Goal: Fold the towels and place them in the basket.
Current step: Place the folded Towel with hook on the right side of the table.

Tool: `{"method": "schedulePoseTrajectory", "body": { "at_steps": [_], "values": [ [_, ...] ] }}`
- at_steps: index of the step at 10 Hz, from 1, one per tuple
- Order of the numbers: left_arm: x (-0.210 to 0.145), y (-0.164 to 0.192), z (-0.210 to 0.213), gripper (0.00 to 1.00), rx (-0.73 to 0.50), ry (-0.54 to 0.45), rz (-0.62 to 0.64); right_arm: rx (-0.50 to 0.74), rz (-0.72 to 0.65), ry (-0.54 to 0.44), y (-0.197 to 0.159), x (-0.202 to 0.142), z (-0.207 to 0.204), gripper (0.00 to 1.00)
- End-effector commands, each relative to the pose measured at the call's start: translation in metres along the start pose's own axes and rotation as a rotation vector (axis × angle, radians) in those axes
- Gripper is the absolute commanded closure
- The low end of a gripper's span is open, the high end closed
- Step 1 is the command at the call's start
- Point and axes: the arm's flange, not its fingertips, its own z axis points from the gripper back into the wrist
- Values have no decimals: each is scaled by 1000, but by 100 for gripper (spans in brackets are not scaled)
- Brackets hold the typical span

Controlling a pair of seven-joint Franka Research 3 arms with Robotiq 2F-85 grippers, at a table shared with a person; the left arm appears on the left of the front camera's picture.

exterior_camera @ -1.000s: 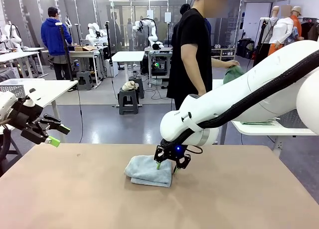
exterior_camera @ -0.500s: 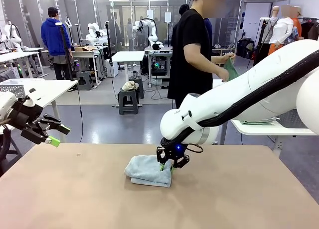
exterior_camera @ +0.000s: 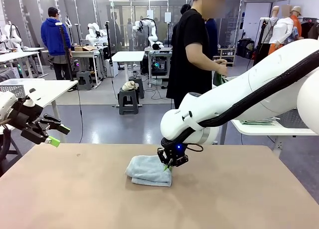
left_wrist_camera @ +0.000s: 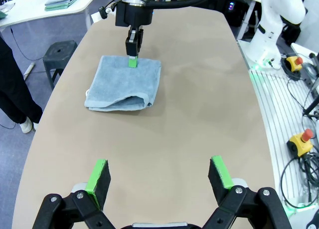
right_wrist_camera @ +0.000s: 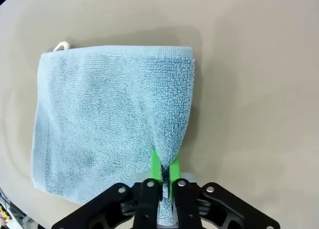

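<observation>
one towel [right_wrist_camera: 99,119] is pinched by right tool [right_wrist_camera: 163,168] (loop [right_wrist_camera: 61,46] opposite).

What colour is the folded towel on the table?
The towel is pale blue-grey, plain terry; the right wrist view shows it best.

No legible txt, labels or nos.

Towel [right_wrist_camera: 109,119] edge hidden inside clamped right claw [right_wrist_camera: 163,171]; person's green cloth [exterior_camera: 218,79] partly behind right arm [exterior_camera: 249,97].
</observation>
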Motion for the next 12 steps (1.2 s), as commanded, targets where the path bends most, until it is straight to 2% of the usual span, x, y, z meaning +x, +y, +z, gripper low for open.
{"method": "schedulePoseTrajectory", "body": {
  "at_steps": [1, 7, 8, 11, 12],
  "values": [
    [0, 0, 1, 0, 0, 4, -2, -27, 18, -13, 2, 4, 8, 100],
    [0, 0, 1, 0, 0, 4, -2, 0, 0, 0, 0, 0, 0, 100],
    [0, 0, 1, 0, 0, 4, -2, -3, 6, -3, 0, 0, 1, 93],
    [0, 0, 1, 0, 0, 4, -2, -17, 0, -25, -81, 7, 33, 95],
    [0, 0, 1, 0, 0, 4, -2, -70, 14, -51, -115, 9, 42, 95]
  ]
}}
